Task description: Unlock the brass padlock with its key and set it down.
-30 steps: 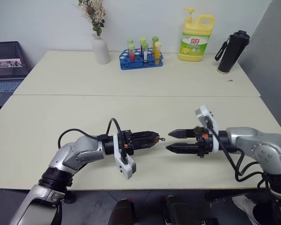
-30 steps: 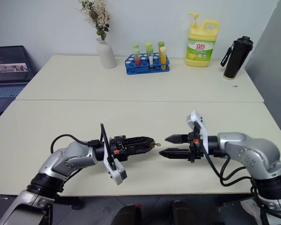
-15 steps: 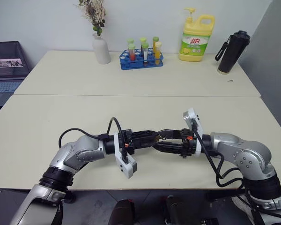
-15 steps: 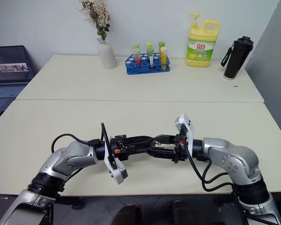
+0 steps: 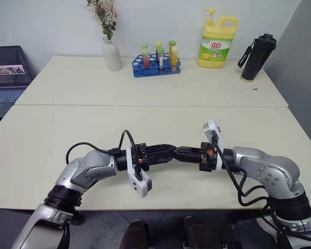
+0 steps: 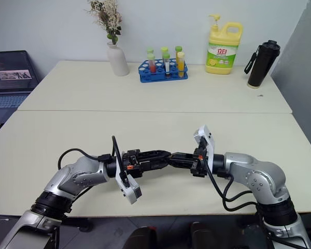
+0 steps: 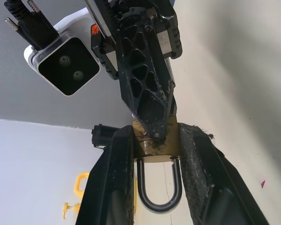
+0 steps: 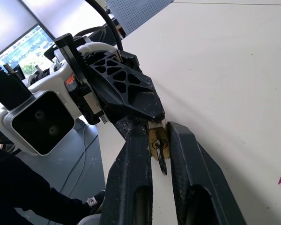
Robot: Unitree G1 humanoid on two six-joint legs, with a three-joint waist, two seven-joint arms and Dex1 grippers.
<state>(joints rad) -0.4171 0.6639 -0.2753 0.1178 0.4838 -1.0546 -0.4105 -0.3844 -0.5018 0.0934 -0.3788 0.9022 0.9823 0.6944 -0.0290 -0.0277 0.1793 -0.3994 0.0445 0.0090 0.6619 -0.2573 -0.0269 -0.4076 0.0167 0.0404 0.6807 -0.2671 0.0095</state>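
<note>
- The two hands meet tip to tip above the near part of the cream bench, both pointing roughly level toward each other.
- The left hand is clamped on the brass padlock; in the left wrist view the lock body sits squeezed between its two fingers, with the silver shackle curving back toward the wrist.
- The right hand has its fingers drawn close together at the padlock's keyed end; in the right wrist view a small silvery key sits between those fingers against the brass body.
- At the far side of the bench stand a white vase, a blue test-tube rack, a yellow detergent bottle and a black flask.
</note>
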